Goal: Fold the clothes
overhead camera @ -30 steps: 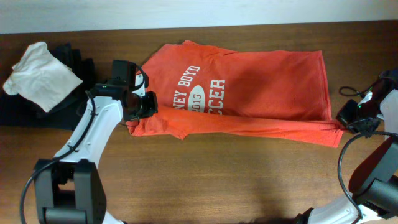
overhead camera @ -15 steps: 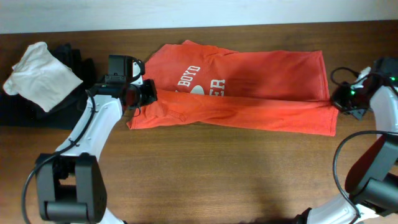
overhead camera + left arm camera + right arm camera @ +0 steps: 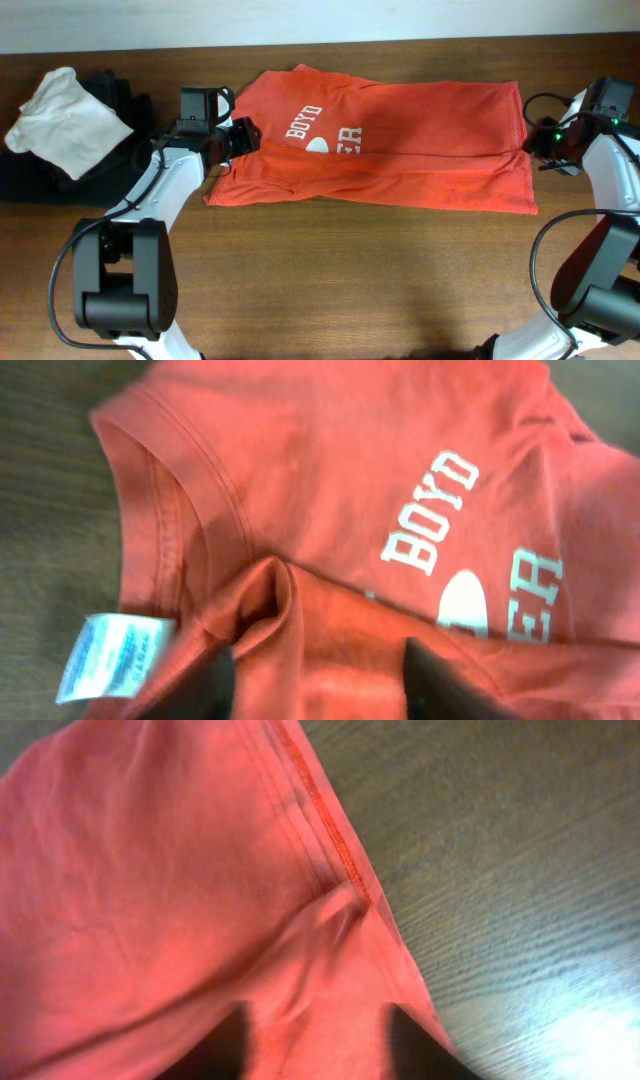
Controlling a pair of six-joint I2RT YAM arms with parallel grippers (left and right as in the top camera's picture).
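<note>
Overhead: orange shirt [image 3: 420, 120] on desk [image 3: 330, 290], right of the white cloth [image 3: 65, 115], half folded; left fingers [image 3: 246, 136] releasing the end nearer that cloth, right fingers [image 3: 537, 152] the far end; risk of a skewed fold from uneven pulls. Left wrist: tips apart above bunched collar cloth. Right wrist: likewise, hem slipping possible.

The left arm is extended forward over the table's left side, wrist turned inward. The left gripper [image 3: 238, 140] [image 3: 322, 685] is letting go of a pinched ridge of the shirt [image 3: 400, 145], the dark fingers being visible in the wrist view. The right arm is bent inward from the right edge. The right gripper [image 3: 538, 152] [image 3: 322, 1042] is likewise letting go of the cloth, its tips uncovered.
</note>
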